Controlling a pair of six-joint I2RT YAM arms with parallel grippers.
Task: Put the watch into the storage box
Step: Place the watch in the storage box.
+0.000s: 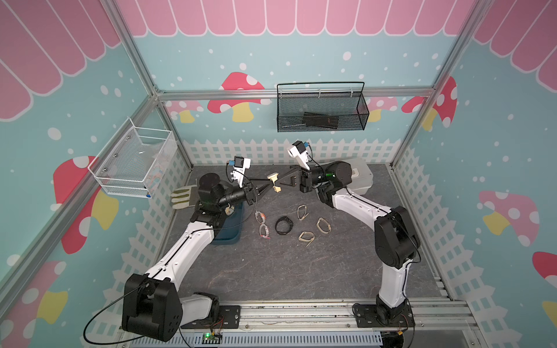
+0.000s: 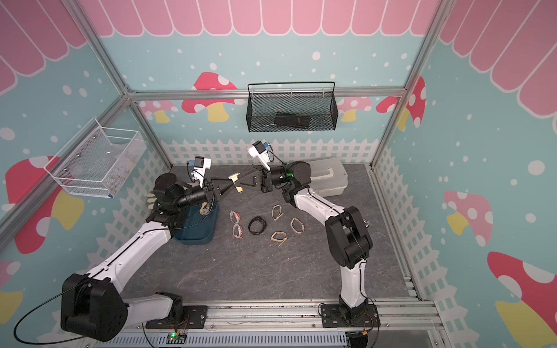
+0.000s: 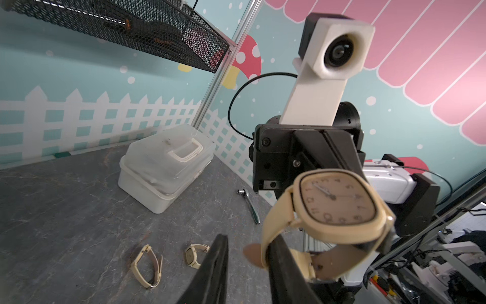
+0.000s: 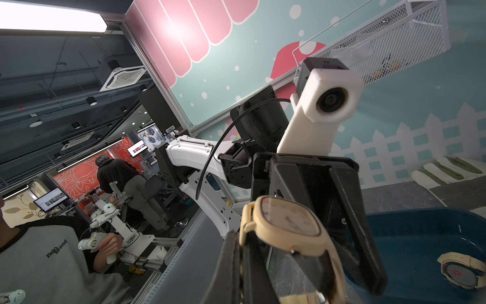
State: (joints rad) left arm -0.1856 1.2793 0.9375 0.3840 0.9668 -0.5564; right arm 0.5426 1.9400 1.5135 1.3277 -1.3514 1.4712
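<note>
Partway: found watch [image 1: 275,183] aloft between arms, strap pinched tight in right gripper [image 4: 240,263]. Left gripper [image 3: 249,239] part-open around strap, not yet clamped. Noted second watch [image 4: 461,272] already inside storage box [image 1: 230,236]. Remaining, by judgement: finish handover, carry, drop.

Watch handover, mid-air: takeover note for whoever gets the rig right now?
Right gripper: shut on the strap of a beige watch, held in the air between the arms.
Left gripper: jaws apart at the same strap, no clamp seen yet.
Storage box: beside the left arm; a round-faced watch already lies inside.
Table: a black watch, three beige watches and two clear-strapped ones lie loose.
Left to do: probably finish the pass to the left gripper, then drop the held watch into the box.
</note>
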